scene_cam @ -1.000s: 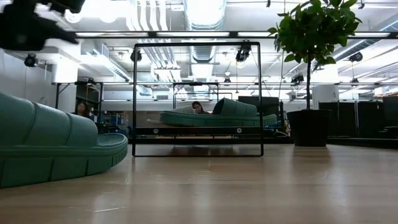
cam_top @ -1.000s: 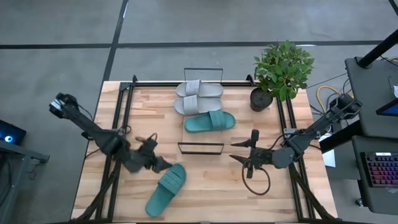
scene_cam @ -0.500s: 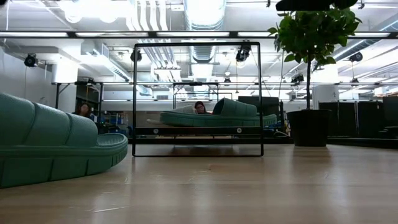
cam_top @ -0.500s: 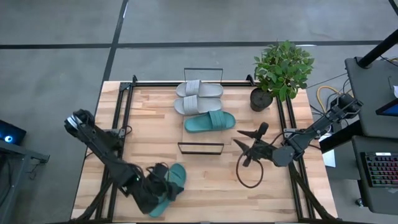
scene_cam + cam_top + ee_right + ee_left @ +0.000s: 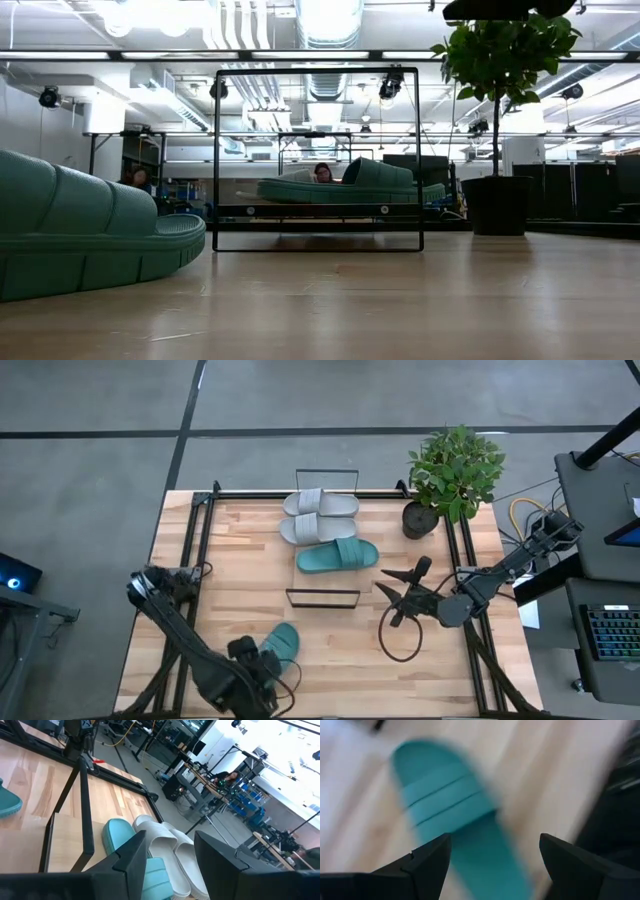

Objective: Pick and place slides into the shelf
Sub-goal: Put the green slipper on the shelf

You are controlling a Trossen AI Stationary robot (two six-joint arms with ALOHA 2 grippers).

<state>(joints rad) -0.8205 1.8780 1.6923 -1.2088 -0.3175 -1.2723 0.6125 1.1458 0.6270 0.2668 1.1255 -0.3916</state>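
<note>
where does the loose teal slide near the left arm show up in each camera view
High view: teal slide at the table's near edge, beside the left gripper.
Low view: large at far left.
Left wrist view: centre.
Right wrist view: tip at left edge.
Shared landmark: the shelf.

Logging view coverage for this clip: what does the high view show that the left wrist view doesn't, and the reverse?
Only the high view shows the shelf holding two grey slides and one teal slide, the potted plant, and the right hand hovering open beside the shelf. Only the left wrist view shows the left hand open just above the loose teal slide. Both show that loose slide on the table.
</note>
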